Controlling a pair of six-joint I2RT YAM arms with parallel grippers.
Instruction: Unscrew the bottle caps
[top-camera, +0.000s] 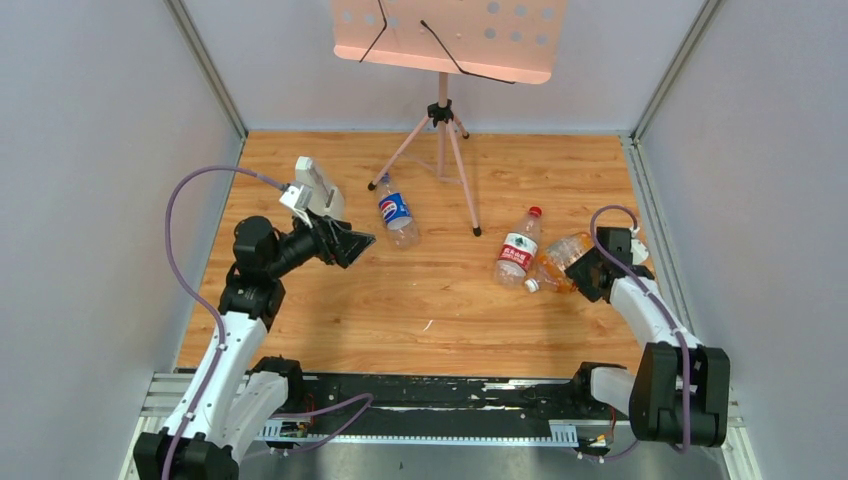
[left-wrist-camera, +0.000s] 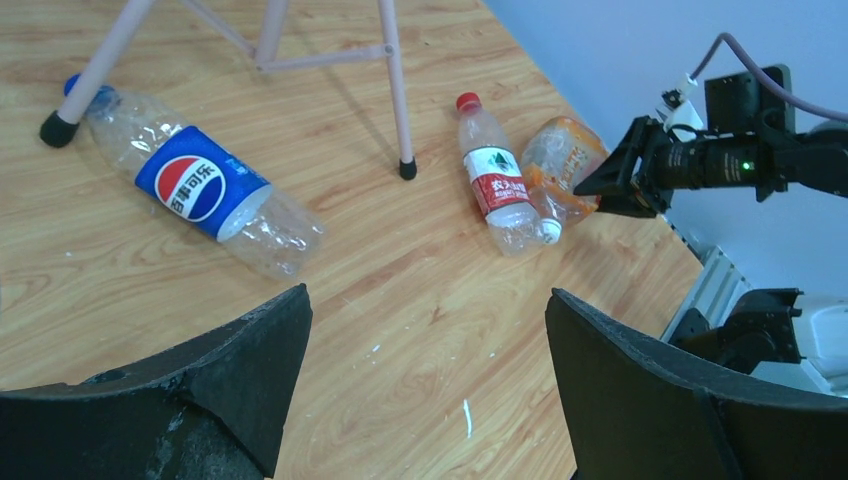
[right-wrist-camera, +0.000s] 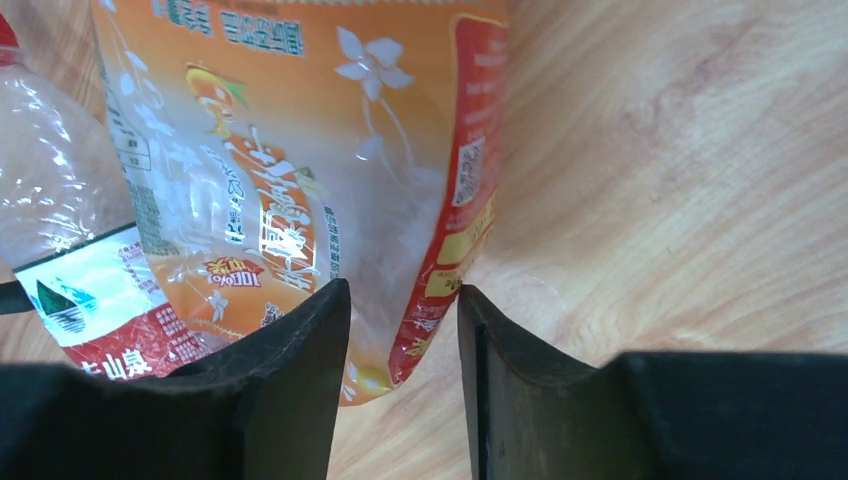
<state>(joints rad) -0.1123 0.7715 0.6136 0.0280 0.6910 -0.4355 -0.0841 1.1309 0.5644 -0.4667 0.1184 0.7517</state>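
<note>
White-shelled left arm (top-camera: 222, 365) and white-shelled right arm (top-camera: 645, 310), black joints, a lilac cable (top-camera: 172, 255) on each; black left hand (left-wrist-camera: 422, 300) and black right hand (right-wrist-camera: 402, 292) have wedge-shaped matte fingers (left-wrist-camera: 240, 390), scuffed pale

Three bottles (top-camera: 397, 215), capped, on their sides.

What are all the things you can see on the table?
clear plastic Pepsi bottle with a blue label: one, lying at back centre-left
small blue screw cap: one, on the Pepsi bottle
clear plastic bottle with a red-white-green label: one, lying on the right
small red screw cap: one, on that bottle
squat clear plastic bottle with an orange label: one, lying against the red-labelled one
small white screw cap: one, at the squat bottle's near end
pink music stand on a tripod: one, back middle
wooden table: one, light brown
left gripper: black, open, empty
right gripper: black, closing on the squat bottle's end
</note>
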